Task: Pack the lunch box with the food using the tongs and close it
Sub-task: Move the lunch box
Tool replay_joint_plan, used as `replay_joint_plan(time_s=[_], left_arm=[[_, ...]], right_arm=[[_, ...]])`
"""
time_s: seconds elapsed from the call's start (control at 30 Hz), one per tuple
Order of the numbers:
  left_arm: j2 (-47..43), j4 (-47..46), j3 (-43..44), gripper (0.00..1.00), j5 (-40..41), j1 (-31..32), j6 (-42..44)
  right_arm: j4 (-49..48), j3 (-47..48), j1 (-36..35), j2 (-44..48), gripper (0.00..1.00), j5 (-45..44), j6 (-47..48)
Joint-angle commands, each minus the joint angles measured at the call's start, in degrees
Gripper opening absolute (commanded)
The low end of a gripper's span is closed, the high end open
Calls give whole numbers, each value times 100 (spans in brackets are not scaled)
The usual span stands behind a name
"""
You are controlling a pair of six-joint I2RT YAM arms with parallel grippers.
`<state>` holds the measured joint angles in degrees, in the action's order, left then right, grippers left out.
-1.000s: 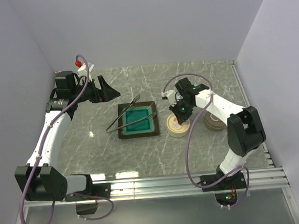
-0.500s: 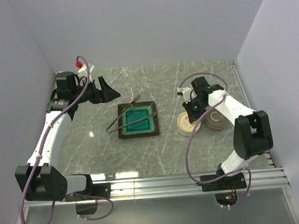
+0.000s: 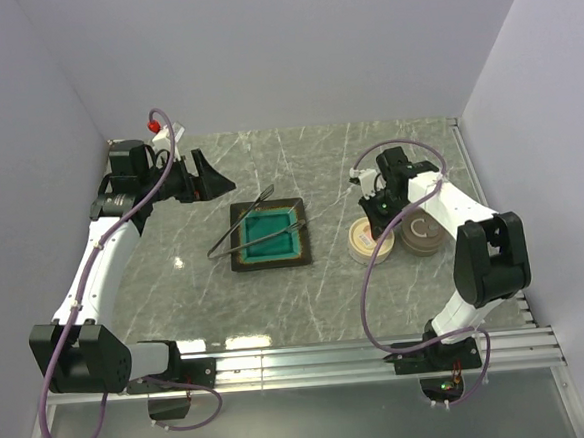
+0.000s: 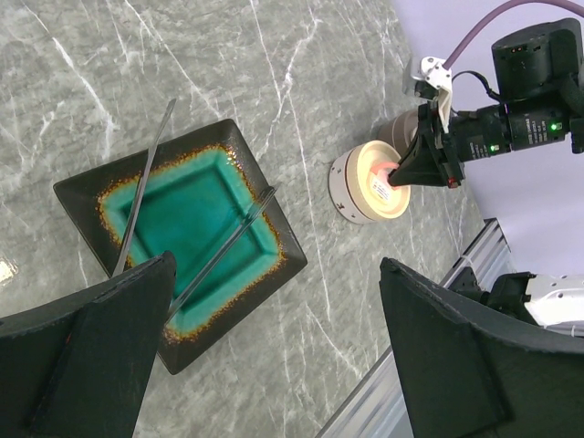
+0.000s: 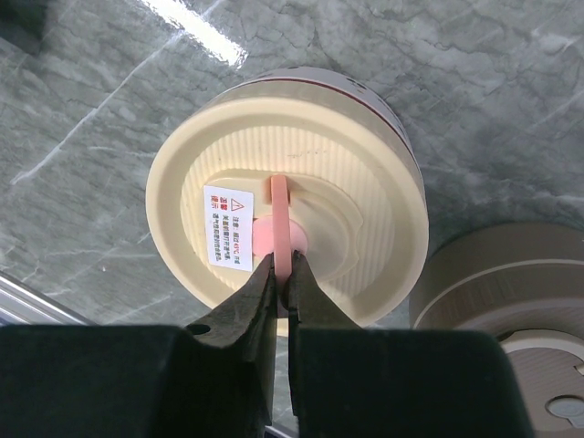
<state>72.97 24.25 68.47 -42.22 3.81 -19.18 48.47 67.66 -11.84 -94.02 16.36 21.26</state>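
The right gripper point(image 5: 281, 274) pinches the pink tab point(image 5: 279, 228) on the lid point(image 5: 356, 210), right of the tray point(image 3: 271, 265). The left gripper point(image 3: 207, 175), far left, is spread.

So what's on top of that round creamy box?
A cream lid with a white sticker and a pink tab, which the right claw pinches. The lid covers the box, so what is inside it cannot be seen.

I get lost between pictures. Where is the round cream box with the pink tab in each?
Top external: cream box right of centre, right of the teal tray.
Left wrist: cream box upper middle, right of the tray.
Right wrist: cream box dead centre, filling the picture.
Shared landmark: brown tub beside it.
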Motion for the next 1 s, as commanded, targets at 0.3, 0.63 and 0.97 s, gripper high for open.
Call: replay_joint_plan(time_s=[0.3, 0.63, 0.97], left_arm=[[-239, -157, 79, 99, -155, -21, 63], [-239, -96, 132, 99, -182, -21, 99], [-257, 18, 158, 99, -173, -21, 230]], right_arm=[[304, -174, 243, -477, 27, -1029, 177], [471, 72, 269, -372, 56, -1038, 195], [690, 414, 287, -38, 61, -529, 300]])
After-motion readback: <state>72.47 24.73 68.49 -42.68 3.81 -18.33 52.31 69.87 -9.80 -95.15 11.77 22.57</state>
